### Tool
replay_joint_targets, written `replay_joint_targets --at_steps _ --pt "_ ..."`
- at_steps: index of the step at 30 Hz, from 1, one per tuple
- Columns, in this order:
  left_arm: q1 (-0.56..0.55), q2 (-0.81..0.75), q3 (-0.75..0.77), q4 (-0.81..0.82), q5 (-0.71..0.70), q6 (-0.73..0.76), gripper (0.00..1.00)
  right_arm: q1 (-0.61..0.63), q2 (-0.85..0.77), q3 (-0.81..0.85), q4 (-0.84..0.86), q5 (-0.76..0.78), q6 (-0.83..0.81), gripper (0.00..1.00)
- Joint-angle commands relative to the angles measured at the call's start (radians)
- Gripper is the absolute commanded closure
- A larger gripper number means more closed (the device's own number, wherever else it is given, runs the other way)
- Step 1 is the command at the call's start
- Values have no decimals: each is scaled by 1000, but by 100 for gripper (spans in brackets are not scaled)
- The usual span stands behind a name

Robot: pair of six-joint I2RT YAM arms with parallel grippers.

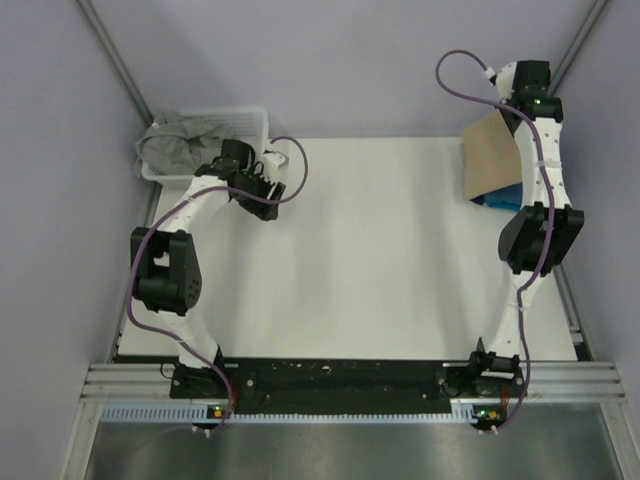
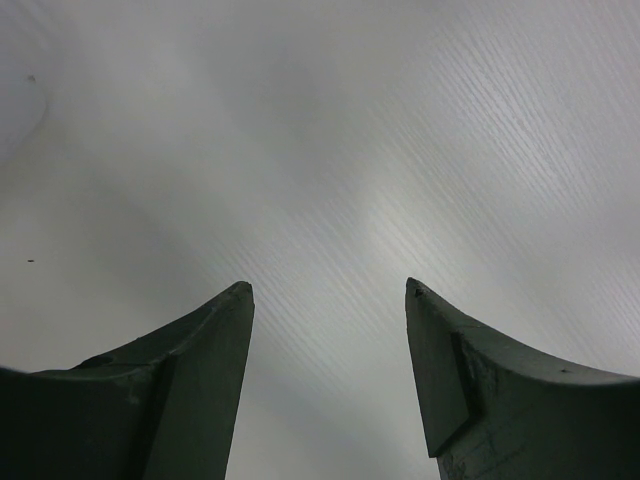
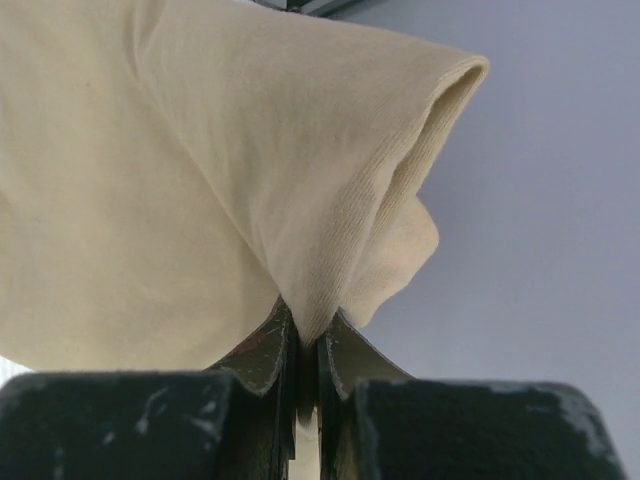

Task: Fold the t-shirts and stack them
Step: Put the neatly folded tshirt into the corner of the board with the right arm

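The tan t-shirt (image 1: 492, 150) hangs lifted at the far corner of the table (image 1: 380, 260), straight across from the white basket (image 1: 258, 120). A fold of its cloth is pinched in the right gripper (image 3: 305, 335), whose jaws are pressed together on it. Under its lower edge, also across from the basket, lies the teal-blue t-shirt (image 1: 497, 197). Only a sliver shows from above, so I cannot tell how neatly it is folded.

The step in hand looks like stacking the tan shirt onto the teal one. The next move would call for lowering it squarely over the teal shirt and letting go without dragging either out of shape.

The left gripper (image 2: 330, 290) hovers just beside the basket, on its table side. Its fingers (image 2: 200, 380) are spread with nothing between them and bare tabletop below.

The basket holds the grey-green t-shirt (image 1: 180, 140), crumpled and bulging over the rim away from the table. It is not yet folded, so it is probably the left arm's next job.
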Motion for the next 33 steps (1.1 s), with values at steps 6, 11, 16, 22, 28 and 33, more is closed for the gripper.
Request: replay_joint_targets --at_steps 6,11,16,22,28,33 --pt "8 -5 14 -12 -8 5 34 -98 25 -4 110 -71 -18 100" --pt "8 -9 21 -28 -23 19 34 -132 63 -2 162 -80 -47 100" --pt "8 -11 30 -49 -46 34 34 -157 109 1 209 -81 -70 100" --pt "8 0 45 -66 -67 47 34 -197 144 22 239 -77 -60 100" --pt "8 26 60 -77 -74 42 34 -223 169 21 259 -65 -49 100" --pt "6 30 59 -78 -86 45 34 -229 169 4 280 -106 -59 100"
